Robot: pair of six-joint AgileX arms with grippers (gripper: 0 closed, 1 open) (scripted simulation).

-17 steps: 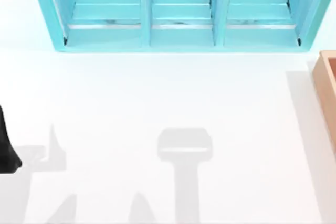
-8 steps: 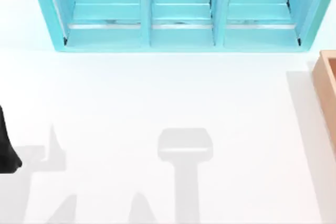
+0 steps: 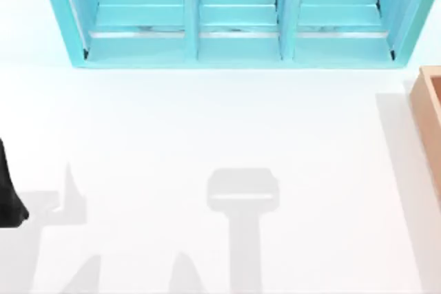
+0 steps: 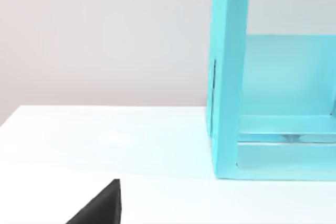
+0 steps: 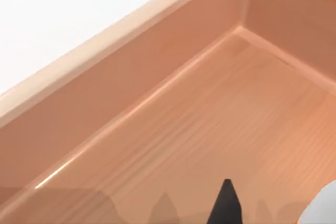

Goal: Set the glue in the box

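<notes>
One dark right tool tip (image 5: pixel 226 203), grip state unreadable, hangs above the tan thick-walled wooden box (image 5: pixel 173 129) at lower centre frame.

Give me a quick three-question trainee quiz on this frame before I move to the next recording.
1. How many compartments does the turquoise shelf have? A) two B) three C) four
2. True or false: the box sits at the left edge of the table.
3. Fill in: in the right wrist view, the right gripper's fingertip is over the wooden floor of the ____.

Key: 1 B. 2 false: it is at the right edge. 3 box.
</notes>
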